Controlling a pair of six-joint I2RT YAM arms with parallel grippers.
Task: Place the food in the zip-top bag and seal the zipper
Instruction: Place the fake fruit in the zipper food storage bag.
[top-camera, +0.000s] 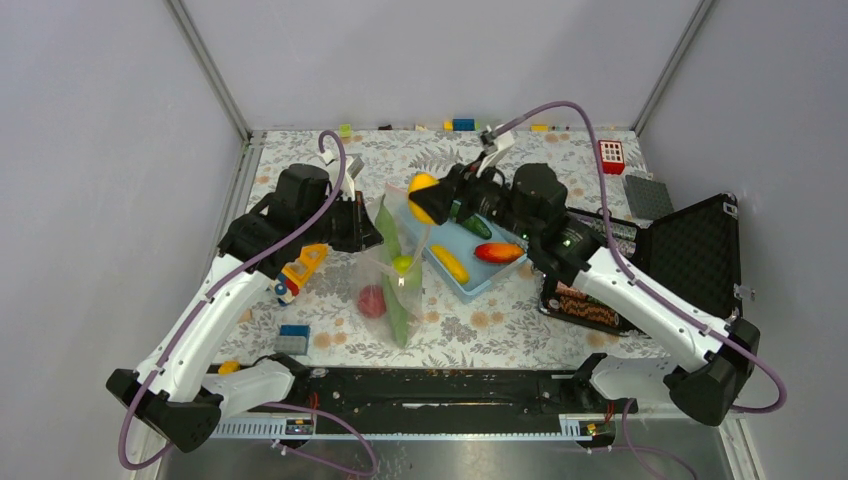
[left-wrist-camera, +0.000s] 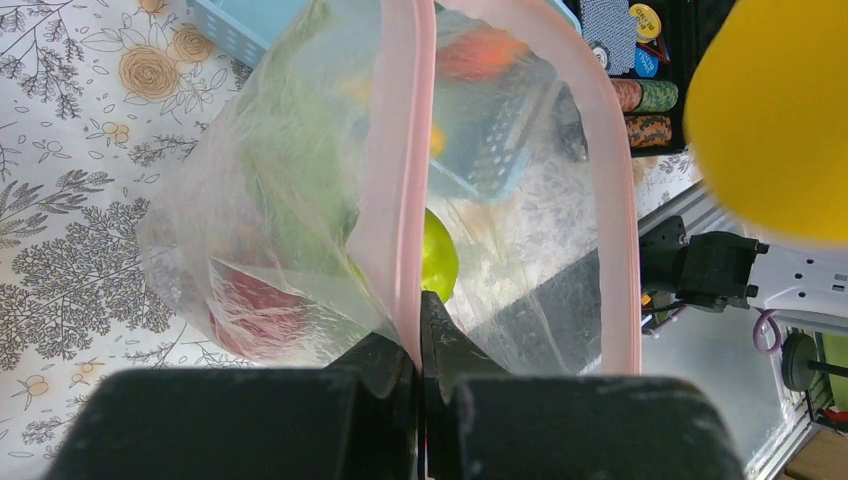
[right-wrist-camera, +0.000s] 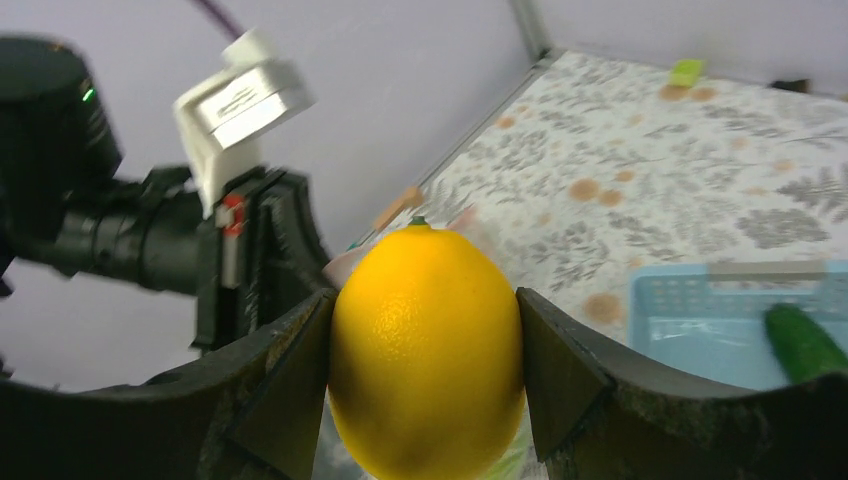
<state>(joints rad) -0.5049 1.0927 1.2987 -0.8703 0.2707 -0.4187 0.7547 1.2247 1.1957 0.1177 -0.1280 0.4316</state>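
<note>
Right wrist view: a smooth yellow plastic lemon (right-wrist-camera: 425, 360) is clamped between the two dark fingers of the right claw (right-wrist-camera: 425, 330), in the air near the bag's mouth.

The large clear crinkly zip-top bag (left-wrist-camera: 270, 200) stands up from the floral-patterned counter (top-camera: 470, 325), and the left claw (left-wrist-camera: 421, 335) is clenched on its pale pink zipper strip (left-wrist-camera: 400, 150), so the mouth gapes in a loop. Inside it lie a red apple (left-wrist-camera: 250, 310), a round green fruit (left-wrist-camera: 438, 255) and a long green pod (top-camera: 397, 305). A banana (top-camera: 450, 263), a red-orange fruit (top-camera: 497, 252) and a dark green cucumber (right-wrist-camera: 805, 340) wait in the light blue mesh basket (right-wrist-camera: 690, 320) just beside the bag. From the left wrist the lemon sits off to one side of the opening. Let go there, it would likely hit the pink rim and roll onto the counter. With only one point pinched, the limp wall could also fold shut under the fruit's weight.
</note>
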